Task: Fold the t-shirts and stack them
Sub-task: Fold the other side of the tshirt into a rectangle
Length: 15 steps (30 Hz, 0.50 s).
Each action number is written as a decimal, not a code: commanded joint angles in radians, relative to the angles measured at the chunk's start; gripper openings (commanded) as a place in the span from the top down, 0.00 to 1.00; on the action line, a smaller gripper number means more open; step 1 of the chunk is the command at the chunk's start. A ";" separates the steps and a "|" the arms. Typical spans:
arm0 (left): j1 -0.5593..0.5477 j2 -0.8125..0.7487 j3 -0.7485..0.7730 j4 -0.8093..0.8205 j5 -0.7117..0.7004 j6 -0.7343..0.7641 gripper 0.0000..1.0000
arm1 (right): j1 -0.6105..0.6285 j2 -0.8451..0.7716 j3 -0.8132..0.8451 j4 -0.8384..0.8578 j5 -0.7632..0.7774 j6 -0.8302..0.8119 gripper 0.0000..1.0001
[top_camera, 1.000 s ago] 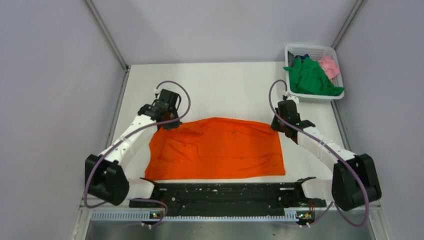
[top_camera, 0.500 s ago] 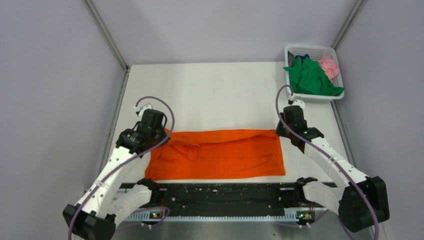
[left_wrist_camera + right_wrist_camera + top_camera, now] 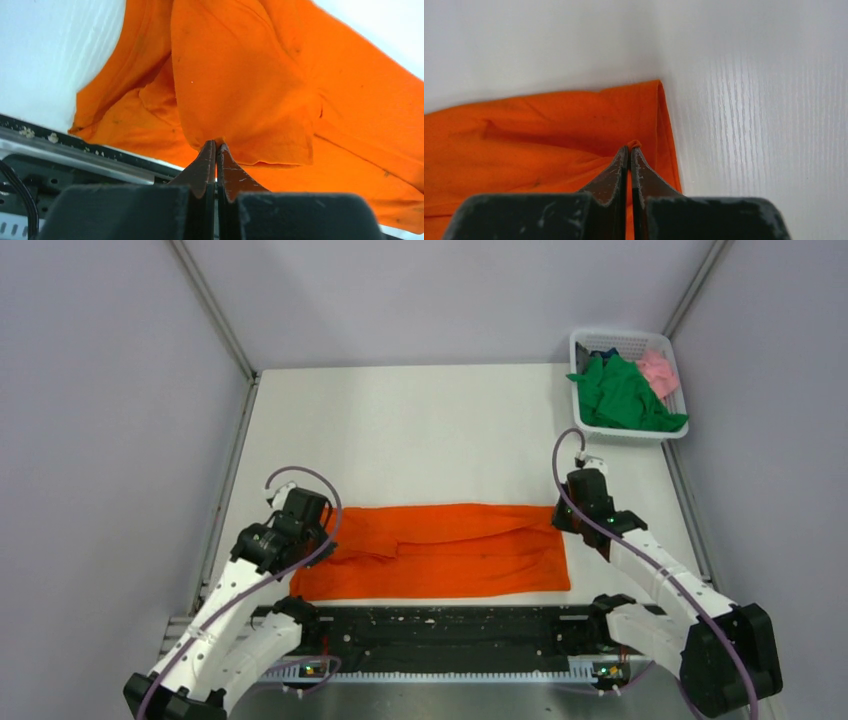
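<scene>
The orange t-shirt [image 3: 440, 550] lies folded into a wide band on the white table near its front edge. My left gripper [image 3: 318, 523] is shut on the shirt's far left edge; in the left wrist view [image 3: 216, 144] the cloth [image 3: 240, 80] hangs from the closed tips. My right gripper [image 3: 570, 517] is shut on the far right corner; the right wrist view [image 3: 630, 148] shows a pinch of orange cloth [image 3: 549, 135] between the tips. The green t-shirt [image 3: 622, 395] and pink t-shirt [image 3: 659, 370] lie crumpled in the basket.
The white lattice basket [image 3: 590, 340] stands at the table's far right corner. A black rail [image 3: 440, 625] runs along the front edge just below the orange shirt. Grey walls close in the table on three sides.
Both grippers have pulled the shirt's far edge toward the front, so the orange shirt went from a broad spread to a narrower folded band. Both arms have drawn back.
</scene>
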 commanded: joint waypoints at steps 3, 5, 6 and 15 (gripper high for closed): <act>-0.038 -0.048 -0.032 -0.092 -0.003 -0.150 0.95 | 0.008 -0.065 -0.065 -0.043 -0.029 0.074 0.93; -0.038 -0.067 -0.041 -0.137 -0.023 -0.178 0.84 | 0.008 -0.085 -0.066 -0.075 -0.020 0.077 0.79; -0.038 -0.079 -0.043 -0.154 -0.024 -0.186 0.82 | 0.007 -0.094 -0.060 -0.093 -0.015 0.075 0.69; -0.038 -0.133 0.007 -0.139 -0.027 -0.155 0.04 | 0.008 -0.155 0.010 -0.144 -0.096 0.042 0.16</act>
